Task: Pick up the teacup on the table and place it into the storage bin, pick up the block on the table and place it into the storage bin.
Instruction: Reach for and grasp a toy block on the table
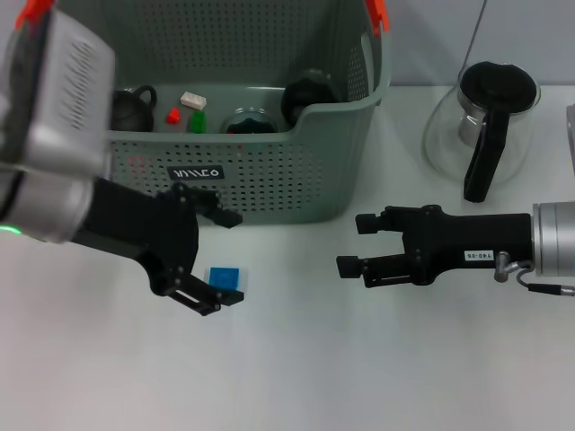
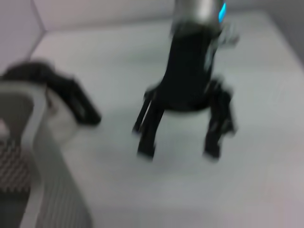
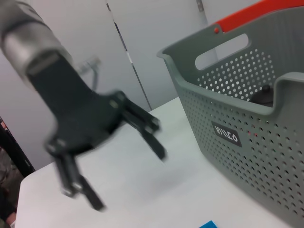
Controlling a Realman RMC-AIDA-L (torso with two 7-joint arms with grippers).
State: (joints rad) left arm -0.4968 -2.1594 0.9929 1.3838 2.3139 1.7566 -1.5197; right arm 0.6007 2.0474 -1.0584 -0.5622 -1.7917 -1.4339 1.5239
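Hovering wide open, the left tool (image 1: 214, 260) is well above the blue block (image 1: 225, 278) at six o'clock from the storage bin (image 1: 296, 171). The right tool (image 1: 358, 244) gapes empty at three o'clock.

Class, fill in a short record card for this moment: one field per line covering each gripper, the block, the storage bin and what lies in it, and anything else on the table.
left gripper: jaws open, well above the table, over the blue block
right gripper: jaws open, empty, well above the table right of the block
blue block: on the table in front of the bin, not yet picked up
storage bin: grey-green, perforated, at the back of the table
bin contents: dark teapot, small red, white and green blocks, dark round items
also on table: glass pot with black handle, right of the bin
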